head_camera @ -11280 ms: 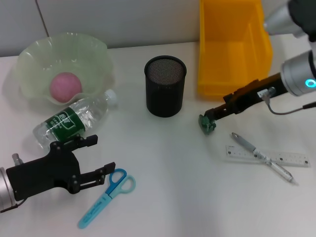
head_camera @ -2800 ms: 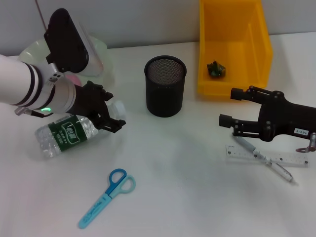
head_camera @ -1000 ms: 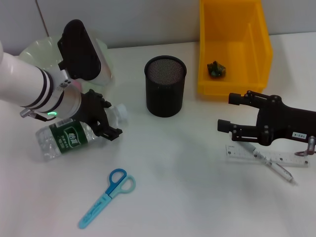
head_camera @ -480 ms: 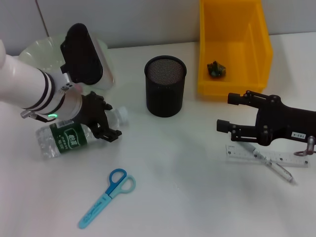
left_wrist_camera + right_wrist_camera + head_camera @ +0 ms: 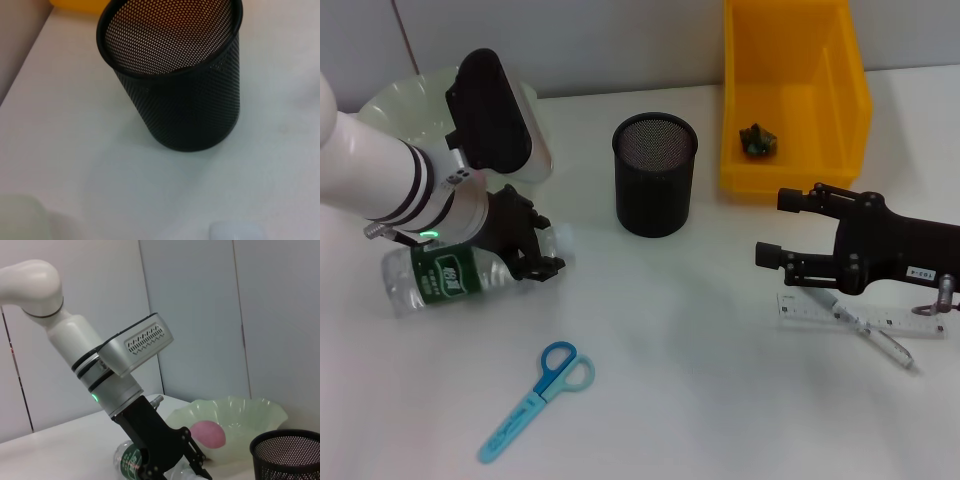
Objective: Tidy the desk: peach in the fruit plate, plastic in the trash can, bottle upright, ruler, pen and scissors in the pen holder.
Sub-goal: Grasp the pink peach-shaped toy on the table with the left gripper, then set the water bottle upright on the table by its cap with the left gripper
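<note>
The black mesh pen holder (image 5: 655,173) stands upright mid-desk (image 5: 720,400), and nothing shows inside it. Right of it the yellow trash can (image 5: 794,95) holds a crumpled green plastic (image 5: 757,140) piece. Far left of the pen holder, the pale green fruit plate (image 5: 235,415) holds the pink peach (image 5: 209,433); in the head view the left arm covers most of that plate.

The bottle (image 5: 445,275) lies on its side left of the pen holder and just in front of the plate, long axis roughly left-right, cap end toward the pen holder and slightly farther back. The left gripper (image 5: 530,250) reaches down over the bottle's neck end, jaws straddling it; whether they actually press on it cannot be told.

The right gripper (image 5: 788,228) hovers right of the pen holder, in front of the trash can, jaws wide apart, holding nothing and pointing toward the pen holder. Just beside and beneath it the clear ruler (image 5: 880,320) lies flat, with the pen (image 5: 865,330) crossing it diagonally.

The blue scissors (image 5: 535,400) lie in front of the bottle, handles toward the pen holder, blades pointing away to the front left.
</note>
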You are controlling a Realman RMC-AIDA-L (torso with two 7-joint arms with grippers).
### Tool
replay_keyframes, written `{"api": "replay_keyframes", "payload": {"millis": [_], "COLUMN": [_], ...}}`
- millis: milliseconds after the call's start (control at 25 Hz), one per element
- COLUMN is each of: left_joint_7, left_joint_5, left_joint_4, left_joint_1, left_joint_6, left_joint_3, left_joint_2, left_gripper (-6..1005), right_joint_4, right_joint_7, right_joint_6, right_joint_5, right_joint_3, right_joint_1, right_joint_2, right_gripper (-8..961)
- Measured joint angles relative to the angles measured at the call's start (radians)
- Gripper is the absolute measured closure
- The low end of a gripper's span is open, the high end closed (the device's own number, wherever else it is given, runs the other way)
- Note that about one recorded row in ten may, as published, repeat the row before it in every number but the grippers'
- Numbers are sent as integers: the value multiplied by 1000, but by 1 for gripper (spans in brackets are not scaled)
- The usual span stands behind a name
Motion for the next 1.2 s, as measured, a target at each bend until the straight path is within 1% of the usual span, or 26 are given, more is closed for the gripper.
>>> {"api": "replay_keyframes", "payload": {"millis": [360,560,800,960,1120,1160,1200], "left_joint_7": [-2,-12,-25,-31,-31,-32,-32], "left_joint_5": [-10,-13,-27,-37,-43,-64,-64], "left_joint_4": [8,21,89,126,131,158,158], "left_joint_1": [-3,-4,10,17,18,26,26], "left_joint_6": [5,14,58,63,63,64,64], "left_joint_3": [23,24,23,15,15,9,9], "left_joint_2": [0,0,0,0,0,2,2], "left_gripper": [551,553,555,555,555,555,555], "right_joint_4": [0,1,2,2,0,0,0], "right_joint_7": [0,1,2,2,2,2,1], "right_joint_6": [1,0,1,5,6,6,6], "right_joint_5": [0,0,0,0,0,0,0], "right_joint_3": [1,4,5,5,6,5,6], "right_joint_1": [1,2,2,3,4,4,5], "right_joint_2": [3,3,3,3,3,3,3], "right_gripper": [113,113,113,113,113,113,113]}}
